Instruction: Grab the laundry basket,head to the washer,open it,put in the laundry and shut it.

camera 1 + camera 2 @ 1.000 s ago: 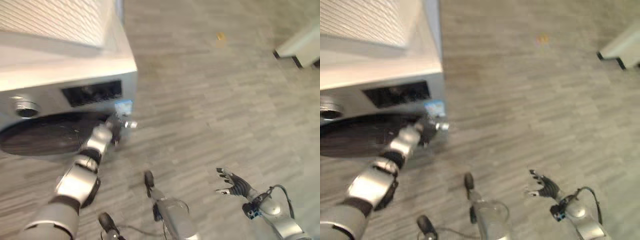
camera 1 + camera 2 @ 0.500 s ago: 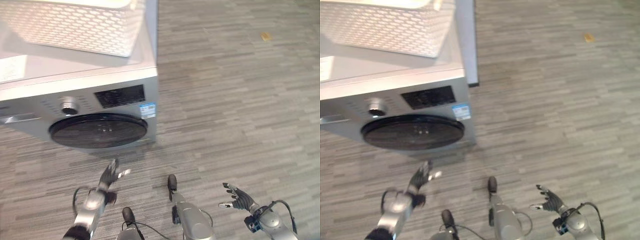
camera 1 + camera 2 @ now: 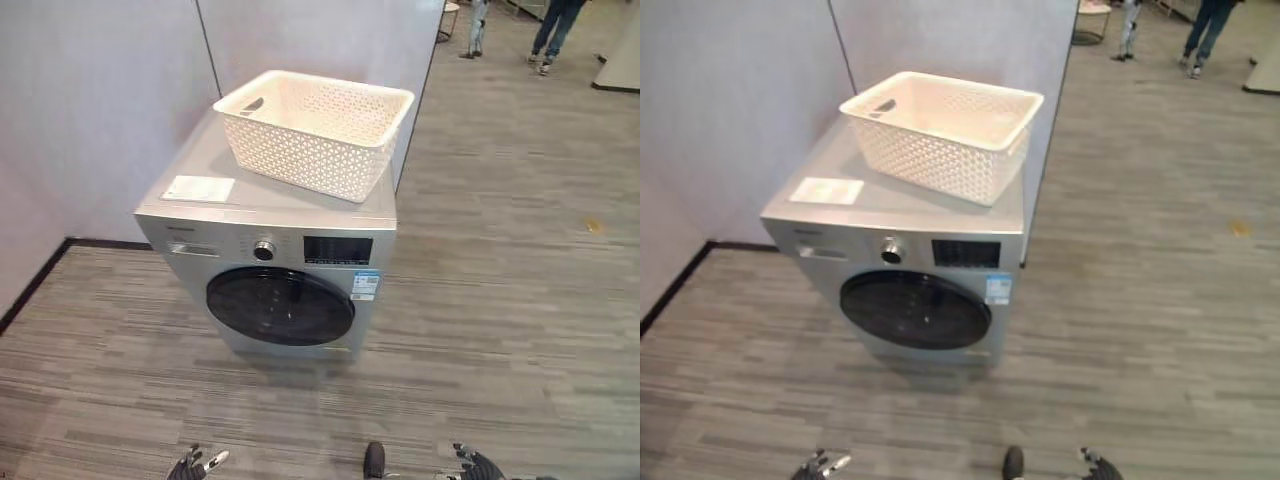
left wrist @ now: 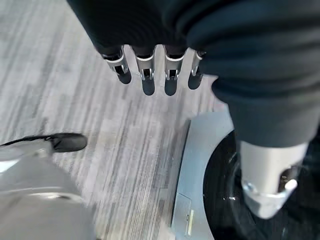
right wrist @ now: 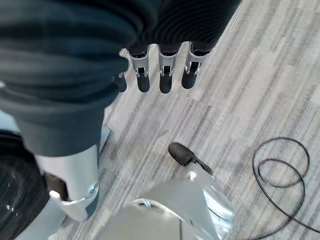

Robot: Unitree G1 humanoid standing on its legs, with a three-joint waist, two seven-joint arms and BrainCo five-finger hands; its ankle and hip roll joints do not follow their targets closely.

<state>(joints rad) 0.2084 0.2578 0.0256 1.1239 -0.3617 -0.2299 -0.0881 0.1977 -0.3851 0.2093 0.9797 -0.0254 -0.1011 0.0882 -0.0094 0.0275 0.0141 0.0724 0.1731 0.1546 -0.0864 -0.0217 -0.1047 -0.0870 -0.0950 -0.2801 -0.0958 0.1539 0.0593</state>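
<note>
While our arms hang low at the near edge of the head views, our left hand (image 3: pixel 193 465) shows at the lower left and our right hand (image 3: pixel 472 465) at the lower right, both over the grey wood-plank floor (image 3: pixel 500 330) and well apart from the machine. From the left wrist camera we see our left hand's fingers (image 4: pixel 148 80) straight and spread, thumb apart, holding nothing. The right wrist camera shows our right hand's fingers (image 5: pixel 166 77) straight and relaxed too, with nothing in them.

Further out stands the silver front-loading washing machine (image 3: pixel 275 265), its round dark glass door (image 3: pixel 281 307) lying flat against the front, closed. Above the door we see a silver dial (image 3: pixel 264 250) and beside it a dark display panel (image 3: pixel 337 250), with a small blue sticker (image 3: pixel 365 284) just under the panel.

On the washer's flat top lies a white paper sheet (image 3: pixel 199 188) toward the front left corner. Behind it sits the cream perforated plastic laundry basket (image 3: pixel 314 131), upright, on the back right part of the top; what it holds we cannot tell.

Behind the machine rises a pale grey partition wall (image 3: pixel 110 90). Far off on the right, a person's legs (image 3: pixel 553 30) stand on the floor.
</note>
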